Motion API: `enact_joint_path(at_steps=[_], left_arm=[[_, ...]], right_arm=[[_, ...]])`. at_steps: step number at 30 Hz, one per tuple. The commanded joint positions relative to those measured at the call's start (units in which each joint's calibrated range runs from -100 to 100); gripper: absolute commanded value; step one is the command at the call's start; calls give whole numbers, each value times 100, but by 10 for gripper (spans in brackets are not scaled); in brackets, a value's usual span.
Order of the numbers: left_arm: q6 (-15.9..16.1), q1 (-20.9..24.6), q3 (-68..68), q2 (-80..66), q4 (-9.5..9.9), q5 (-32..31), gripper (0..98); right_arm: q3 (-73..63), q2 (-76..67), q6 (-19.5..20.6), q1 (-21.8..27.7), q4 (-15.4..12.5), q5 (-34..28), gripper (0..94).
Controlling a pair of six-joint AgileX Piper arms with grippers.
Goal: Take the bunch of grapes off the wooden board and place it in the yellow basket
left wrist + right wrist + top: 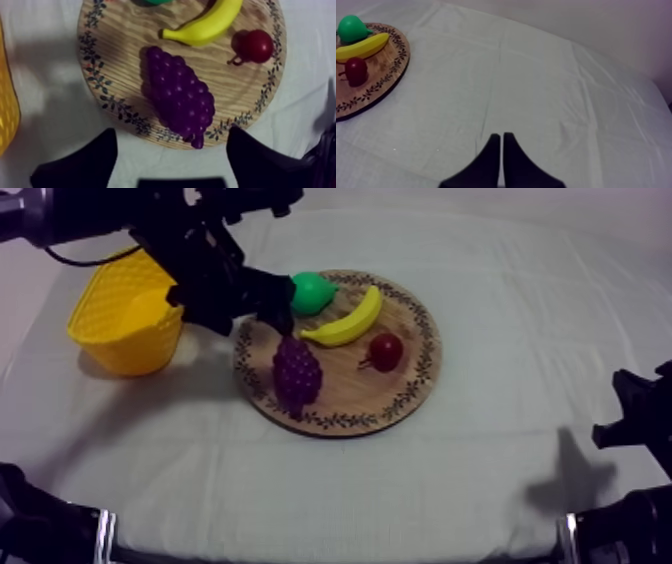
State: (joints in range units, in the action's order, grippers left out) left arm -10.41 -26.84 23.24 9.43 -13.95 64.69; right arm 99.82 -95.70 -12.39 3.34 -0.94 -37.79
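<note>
The purple bunch of grapes [297, 373] [180, 95] lies on the front left part of the round wooden board [400, 398] [115, 60]. My left gripper [268, 306] [171, 131] hangs over the board's back left edge, just behind the grapes. It is open, its fingers [95, 160] spread wider than the bunch and holding nothing. The yellow basket [125, 313] [7, 110] stands left of the board, beside the left arm. At the table's right edge my right gripper [620, 413] [501, 137] is shut on nothing.
On the board also lie a banana [345, 318] [205, 25] [361, 47], a green pear [312, 292] [352, 29] and a small red fruit [385, 351] [257, 46] [356, 71]. Bare cloth [520, 318] stretches right of the board.
</note>
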Motion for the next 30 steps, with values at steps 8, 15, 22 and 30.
enact_joint_path(at_steps=[8,15,22,30], left_arm=[[-833,-318,-327,200,588,240,912],[-1499,-547,-638,632,800,417,911],[-1745,-632,-910,1281,799,494,910],[-1840,-601,-1365,1975,793,807,907]], right_arm=[[-4,3,0,2,-2,-3,3],[-4,3,0,2,-2,-3,3],[-4,3,0,2,-2,-3,3],[-4,3,0,2,-2,-3,3]])
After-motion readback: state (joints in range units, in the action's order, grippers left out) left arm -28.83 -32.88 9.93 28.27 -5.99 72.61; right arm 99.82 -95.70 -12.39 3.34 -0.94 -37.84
